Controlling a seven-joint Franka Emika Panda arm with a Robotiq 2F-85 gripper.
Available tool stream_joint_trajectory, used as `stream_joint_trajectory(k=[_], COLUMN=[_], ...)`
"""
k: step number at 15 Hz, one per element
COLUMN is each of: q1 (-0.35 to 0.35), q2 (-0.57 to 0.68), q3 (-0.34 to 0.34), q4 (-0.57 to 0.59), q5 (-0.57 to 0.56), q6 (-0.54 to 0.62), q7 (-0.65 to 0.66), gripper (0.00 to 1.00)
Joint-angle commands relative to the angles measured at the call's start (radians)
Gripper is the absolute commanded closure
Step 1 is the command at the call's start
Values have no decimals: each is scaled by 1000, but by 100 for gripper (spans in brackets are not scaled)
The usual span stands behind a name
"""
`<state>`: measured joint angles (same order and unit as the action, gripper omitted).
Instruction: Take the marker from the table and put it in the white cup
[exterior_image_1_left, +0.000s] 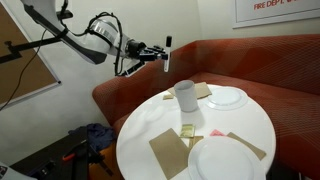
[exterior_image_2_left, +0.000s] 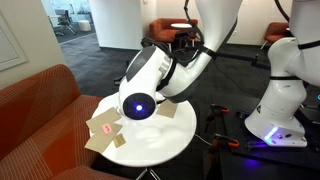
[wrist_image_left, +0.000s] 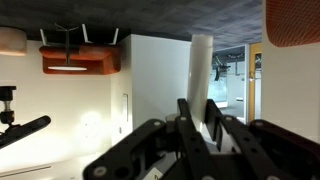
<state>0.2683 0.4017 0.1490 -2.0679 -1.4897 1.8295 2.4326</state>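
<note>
My gripper (exterior_image_1_left: 160, 54) is shut on the marker (exterior_image_1_left: 167, 46), a thin whitish stick with a dark end. It holds the marker upright in the air, above and to the left of the white cup (exterior_image_1_left: 185, 95). The cup stands upright at the back of the round white table (exterior_image_1_left: 140, 125). In the wrist view the marker (wrist_image_left: 201, 60) sticks up whitish between the two black fingers (wrist_image_left: 198, 108). In an exterior view the arm's body hides the cup and the marker, and only part of the table (exterior_image_2_left: 165, 138) shows.
Two white plates (exterior_image_1_left: 226, 97) (exterior_image_1_left: 222, 158) lie on the table with brown napkins (exterior_image_1_left: 168, 152) and a small packet (exterior_image_1_left: 188, 130). A red sofa (exterior_image_1_left: 250, 60) curves behind the table.
</note>
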Motion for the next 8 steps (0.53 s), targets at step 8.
stream_joint_trajectory(k=[8], q1=[10], q2=[208], q3=[4], q4=[166], q5=[-65], q6=[-138], q7=[37], gripper=[95])
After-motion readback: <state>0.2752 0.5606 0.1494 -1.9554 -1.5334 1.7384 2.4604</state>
